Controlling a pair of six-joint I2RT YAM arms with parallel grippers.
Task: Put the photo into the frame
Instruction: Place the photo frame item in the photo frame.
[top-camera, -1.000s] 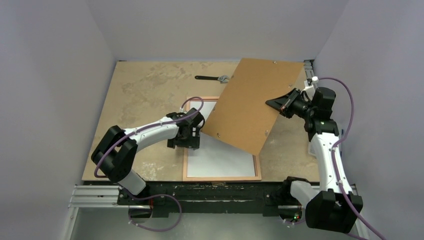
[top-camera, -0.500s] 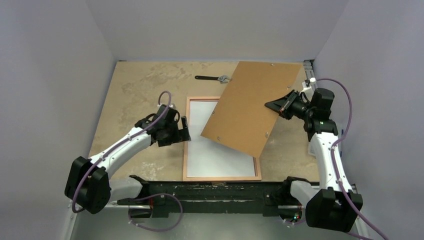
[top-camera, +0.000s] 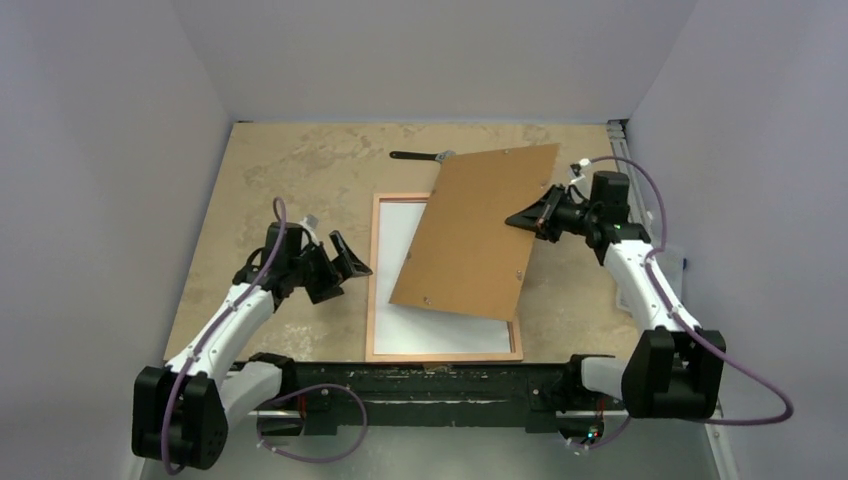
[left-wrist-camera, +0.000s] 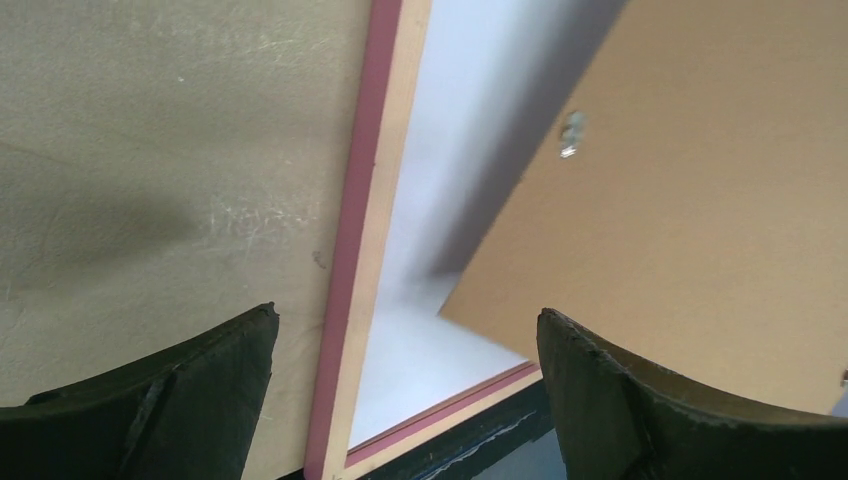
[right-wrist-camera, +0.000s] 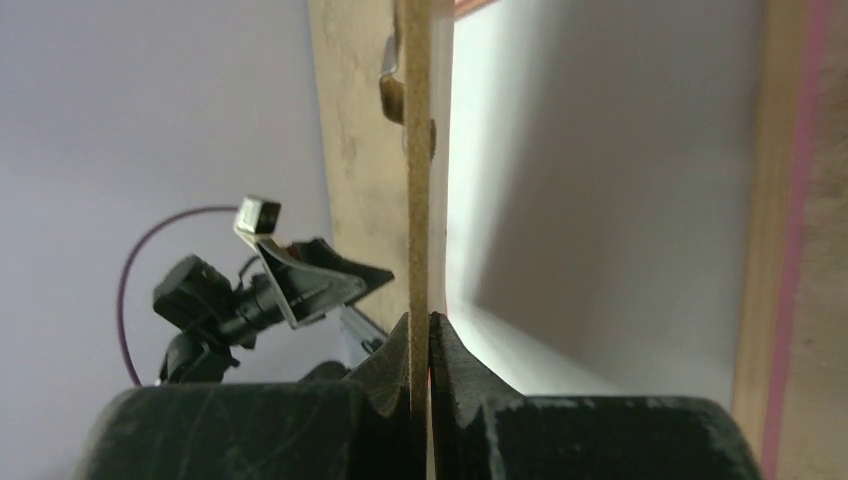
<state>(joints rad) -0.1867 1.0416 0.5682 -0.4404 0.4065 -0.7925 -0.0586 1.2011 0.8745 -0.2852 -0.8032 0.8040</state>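
Note:
The frame lies back-up near the table's front middle, wood-coloured rim with a pink edge. The photo lies inside it, white back up, also in the left wrist view and the right wrist view. My right gripper is shut on the right edge of the brown backing board and holds it tilted over the frame's right half; the board shows edge-on between its jaws. My left gripper is open and empty, left of the frame.
A black wrench lies on the table behind the frame, partly under the board's top corner. The black rail runs along the table's front edge. Grey walls close in on both sides.
My left gripper rose and stayed open. My right gripper carried the board left and lower, more over the frame.

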